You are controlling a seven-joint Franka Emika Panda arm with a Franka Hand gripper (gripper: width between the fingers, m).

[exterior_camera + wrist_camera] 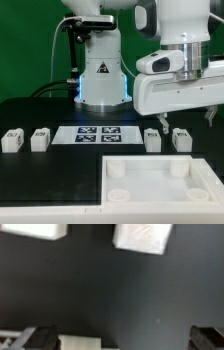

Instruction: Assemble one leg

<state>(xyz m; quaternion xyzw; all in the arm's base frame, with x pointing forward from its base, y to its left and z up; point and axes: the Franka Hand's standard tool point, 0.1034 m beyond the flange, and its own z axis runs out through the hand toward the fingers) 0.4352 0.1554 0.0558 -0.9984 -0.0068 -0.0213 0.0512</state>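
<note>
Tabletop tray (pixel 160 160) placed nearest, four legs (pixel 152 139) ranged behind, marker board (pixel 95 133) laid between, gripper (pixel 159 122) held above, fingers (pixel 40 336) spread wide.

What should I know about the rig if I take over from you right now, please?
Gripper: open and empty, hanging above the right leg and far-right leg (sides as in the exterior view).
Other legs: far-left leg and left leg. All four lie loose in one row on the table, with the marker board between the pairs.
Tabletop: in front of the row; the sockets that show are empty.
Done: no leg fitted.
Left: grasp one leg and fit it in a socket.
</note>
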